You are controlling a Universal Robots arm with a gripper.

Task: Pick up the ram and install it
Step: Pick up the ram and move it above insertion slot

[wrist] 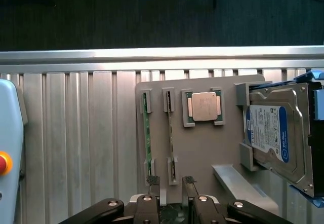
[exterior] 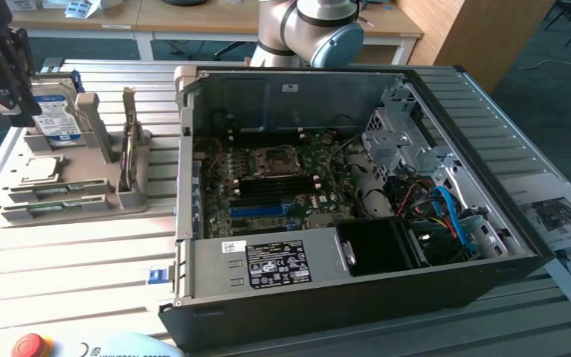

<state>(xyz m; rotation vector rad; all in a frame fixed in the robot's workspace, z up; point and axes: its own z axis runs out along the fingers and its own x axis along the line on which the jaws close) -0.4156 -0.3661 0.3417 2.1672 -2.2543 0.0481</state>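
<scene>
Two green ram sticks stand on edge in a grey holder (wrist: 202, 148): one ram stick (wrist: 147, 133) and a second ram stick (wrist: 170, 133) beside it. In the exterior view they lie low at the holder's near end (exterior: 57, 190). My gripper (wrist: 171, 181) is open and holds nothing. It hangs well above the holder, with its fingertips (wrist: 153, 180) to either side of the second stick's line. In the exterior view the gripper (exterior: 8, 74) is at the far left, above the holder. The open computer case (exterior: 523, 245) shows the motherboard's black memory slots (exterior: 265, 190).
The holder also carries a silver processor chip (wrist: 204, 106) and a blue-labelled hard drive (wrist: 276, 133). A blue slot (exterior: 261, 210) lies on the motherboard. A pendant with a red stop button (exterior: 30, 345) sits at the table's front. Papers (exterior: 563, 223) lie at the exterior view's right.
</scene>
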